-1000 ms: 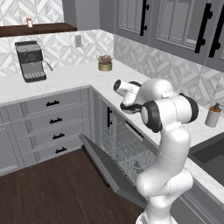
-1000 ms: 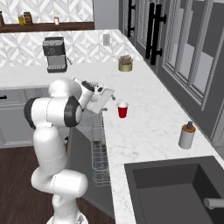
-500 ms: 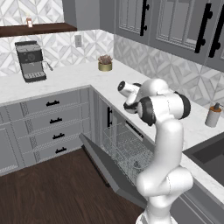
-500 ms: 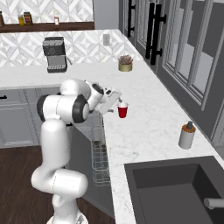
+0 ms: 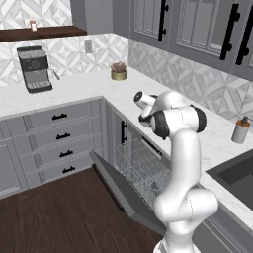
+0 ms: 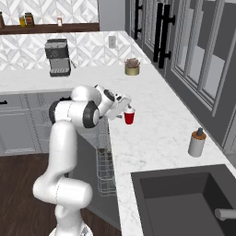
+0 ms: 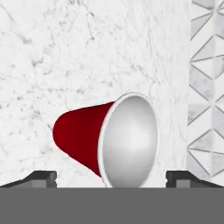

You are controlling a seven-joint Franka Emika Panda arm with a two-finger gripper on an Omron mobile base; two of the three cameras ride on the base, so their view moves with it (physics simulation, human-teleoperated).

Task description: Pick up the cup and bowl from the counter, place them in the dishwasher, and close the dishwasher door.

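While the two dark fingertips [image 7: 43, 178] stand at the bottom corners of the hand view, spread wide w/ nothing between them, the cup [image 7: 107, 142] sits just ahead, its white-lined mouth facing the camera and its red body tapering away. No contact visible; jaws fully apart, holding nothing.

From the right base view the gripper [image 6: 125, 105] hangs right beside the cup [image 6: 129, 117], which stands upright on the counter [image 6: 156, 138] near its front edge. Whether a finger touches the rim can't be told from there.

Arm pose: white arm rises from the base, elbow bent high, forearm reaching fwd over the counter edge, hand tilted down toward the cup. In the left base view the wrist [image 5: 146, 101] pokes out left of the big shoulder joints.

Dishwasher [image 5: 141, 170] sits under the counter, its door [image 5: 118, 190] dropped open, wire rack showing inside.

Counts: 1 cup, 1 soap dispenser [image 6: 196, 143] well apart to the right, 1 small potted plant [image 6: 132, 67] further back, 1 coffee machine [image 6: 57, 57] on the far counter run, 1 sink [image 6: 184, 203] near the camera.
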